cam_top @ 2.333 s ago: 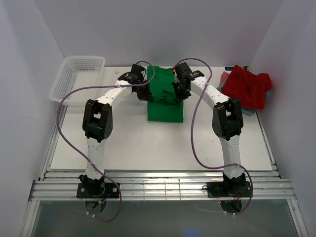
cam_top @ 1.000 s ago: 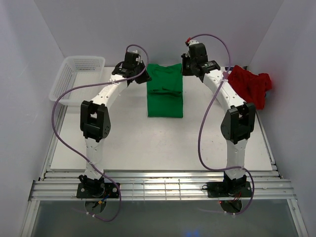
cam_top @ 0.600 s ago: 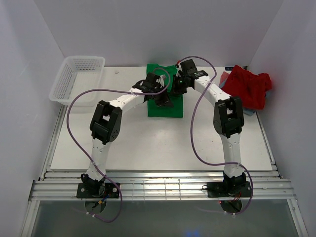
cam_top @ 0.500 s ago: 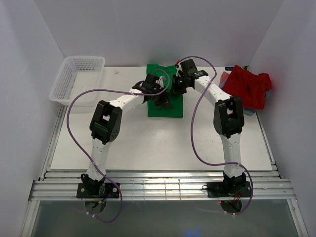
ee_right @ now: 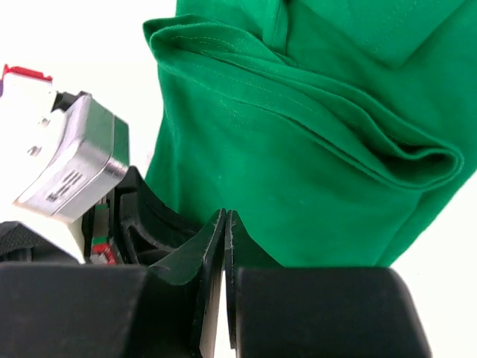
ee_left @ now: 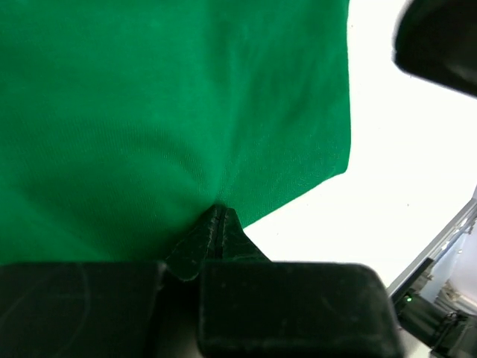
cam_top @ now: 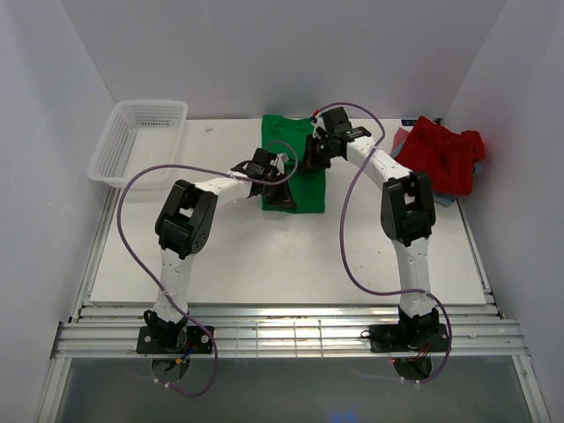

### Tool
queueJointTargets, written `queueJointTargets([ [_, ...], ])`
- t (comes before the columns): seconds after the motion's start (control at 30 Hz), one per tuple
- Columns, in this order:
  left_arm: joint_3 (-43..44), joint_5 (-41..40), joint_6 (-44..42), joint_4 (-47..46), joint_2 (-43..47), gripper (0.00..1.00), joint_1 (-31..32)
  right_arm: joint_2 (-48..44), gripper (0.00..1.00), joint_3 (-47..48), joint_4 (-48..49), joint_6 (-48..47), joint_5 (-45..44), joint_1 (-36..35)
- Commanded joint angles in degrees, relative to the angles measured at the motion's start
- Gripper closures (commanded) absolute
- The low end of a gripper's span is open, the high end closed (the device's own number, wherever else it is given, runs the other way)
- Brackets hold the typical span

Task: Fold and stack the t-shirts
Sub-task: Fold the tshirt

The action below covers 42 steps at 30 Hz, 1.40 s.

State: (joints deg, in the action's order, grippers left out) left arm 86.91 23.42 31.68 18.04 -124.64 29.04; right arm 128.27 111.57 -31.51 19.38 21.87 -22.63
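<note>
The bright green t-shirt [cam_top: 295,145] lies folded into a narrow rectangle at the back centre of the table. My left gripper [cam_top: 280,190] is shut, its tips [ee_left: 218,212] pressing on the green cloth [ee_left: 149,112] near its near edge, where the cloth puckers. My right gripper [cam_top: 314,155] is shut, its tips [ee_right: 225,216] low over the green shirt [ee_right: 313,156], with nothing between the jaws. The red t-shirt [cam_top: 443,152] lies crumpled at the back right on a blue-grey one [cam_top: 446,201].
A white mesh basket [cam_top: 139,141] stands at the back left. The left arm's wrist [ee_right: 67,168] is close beside my right gripper. White walls close in the table on three sides. A metal rail [cam_top: 291,339] runs along the near edge.
Both grippers came from the shirt's far end down over the green cloth. The left gripper has since slid nearer, toward the shirt's near edge. The shirt's outline has hardly changed.
</note>
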Motion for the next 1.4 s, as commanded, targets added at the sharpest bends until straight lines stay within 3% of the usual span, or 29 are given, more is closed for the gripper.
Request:
queueJointTargets([
  [0.0,-5.08,-2.15,-4.34,2.96,1.5,1.0,0.67,1.28,0.92,-0.21,1.71,0.57,1.77,-0.13],
  [0.4,-22.65,-0.83,-2.95,0.68,12.83,1.0,4.1,3.13,0.92,-3.2,3.29,0.05,1.51,-0.13],
  [0.87,-31.1,1.45,-0.13,-0.99,20.65,1.0,9.71,1.02,0.92,-7.51,4.18,-3.02,-2.88,-0.13],
  [1.07,-23.74,-3.28,1.89,2.33,27.34,1.0,11.48,-8.81,0.88,-9.17,6.45,-4.52,-6.13,-0.22],
  [1.27,-11.08,-9.96,2.86,9.81,31.64,1.0,11.57,-24.45,0.69,-16.9,5.76,-6.1,-10.62,-0.83],
  [1.33,-9.13,-16.43,3.3,13.92,34.37,1.0,11.57,-28.94,0.63,-21.29,2.78,-5.84,-10.1,-1.27],
  [1.37,-9.04,-19.09,3.39,15.86,34.98,0.91,11.57,-30.17,0.58,-23.05,1.64,-5.75,-9.57,-1.36],
])
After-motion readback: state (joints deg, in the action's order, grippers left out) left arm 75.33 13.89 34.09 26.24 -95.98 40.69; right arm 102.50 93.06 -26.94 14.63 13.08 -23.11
